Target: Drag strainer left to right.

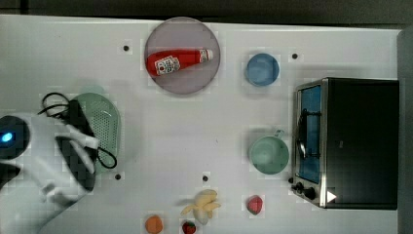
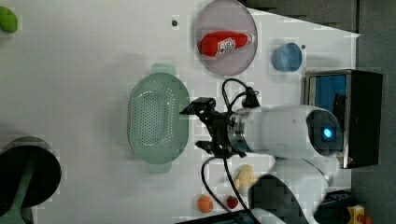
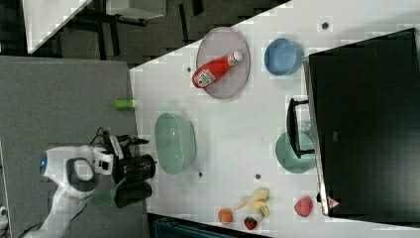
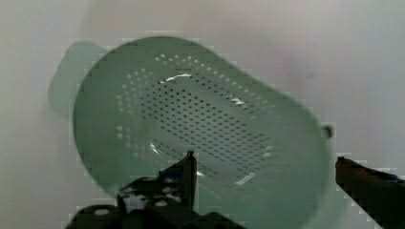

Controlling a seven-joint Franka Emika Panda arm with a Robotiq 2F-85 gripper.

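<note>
- The strainer [image 1: 103,127] lies at the left of the top view, open side up on the white table [image 1: 195,136], partly hidden by the arm [image 1: 44,161]
- In the left view the strainer [image 2: 156,119] sits at mid-frame with a small tab at its upper end and another at its lower end
- The gripper [image 2: 196,126] hangs just at the strainer's right rim in the left view, fingers spread apart and holding nothing
- In the wrist view one finger [image 4: 184,174] is over the strainer [image 4: 200,124] bowl and the other [image 4: 367,183] is outside its rim, so the rim lies between them
- In the right view the gripper [image 3: 153,166] is just beside the strainer [image 3: 176,143] at left of centre
- A plate [image 1: 182,80] with a ketchup bottle [image 1: 178,61] is at upper centre of the top view
- A blue bowl [image 1: 262,69] is right of the plate, a green mug [image 1: 268,154] below it
- An oven [image 1: 350,141] fills the right side of the top view
- Toy fruit, a banana [image 1: 202,204] among them, lies along the lower edge
</note>
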